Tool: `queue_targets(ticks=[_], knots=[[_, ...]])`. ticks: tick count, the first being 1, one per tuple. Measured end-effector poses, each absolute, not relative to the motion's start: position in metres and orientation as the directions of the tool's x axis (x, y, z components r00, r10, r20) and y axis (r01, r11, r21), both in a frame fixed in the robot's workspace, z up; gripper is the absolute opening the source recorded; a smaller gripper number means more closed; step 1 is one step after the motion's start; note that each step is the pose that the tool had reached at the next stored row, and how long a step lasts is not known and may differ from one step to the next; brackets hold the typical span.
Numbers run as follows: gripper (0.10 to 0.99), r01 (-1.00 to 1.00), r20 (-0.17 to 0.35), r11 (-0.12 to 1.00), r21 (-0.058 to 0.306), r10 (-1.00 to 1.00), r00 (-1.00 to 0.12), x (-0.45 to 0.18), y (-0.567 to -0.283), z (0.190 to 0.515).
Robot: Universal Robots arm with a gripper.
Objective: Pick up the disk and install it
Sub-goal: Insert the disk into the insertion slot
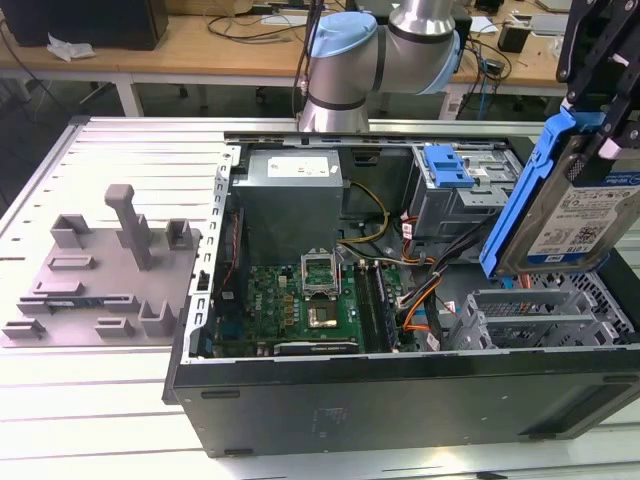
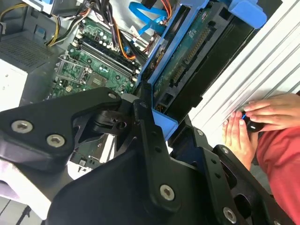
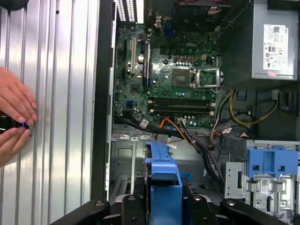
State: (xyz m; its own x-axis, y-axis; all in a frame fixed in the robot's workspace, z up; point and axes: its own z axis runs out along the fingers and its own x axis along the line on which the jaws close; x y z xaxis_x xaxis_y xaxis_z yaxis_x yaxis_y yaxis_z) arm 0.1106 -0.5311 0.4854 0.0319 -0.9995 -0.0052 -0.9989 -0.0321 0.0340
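The disk, a silver drive with a white-and-blue label in a blue plastic bracket, hangs tilted above the open computer case at the exterior view's right. My gripper holds its upper end. In the second wrist view the disk's green circuit side runs out from between the black fingers. In the first wrist view the blue bracket sticks out over the case's drive bay floor.
Inside the case are a green motherboard, a grey power supply box, loose cables and a silver cage with a blue tab. A grey fixture lies at the exterior view's left. A person's hands rest on the ribbed table beside the case.
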Motion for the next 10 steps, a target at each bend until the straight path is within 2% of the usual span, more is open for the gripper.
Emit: queue_targets(ticks=[5,10], knots=[[0.369,-0.999,-0.005,0.034,0.034,-0.999,-0.034,0.1106,-0.5316,0.4846],[0.369,-0.999,-0.005,0.034,0.034,-0.999,-0.034,0.1106,-0.5317,0.4845]])
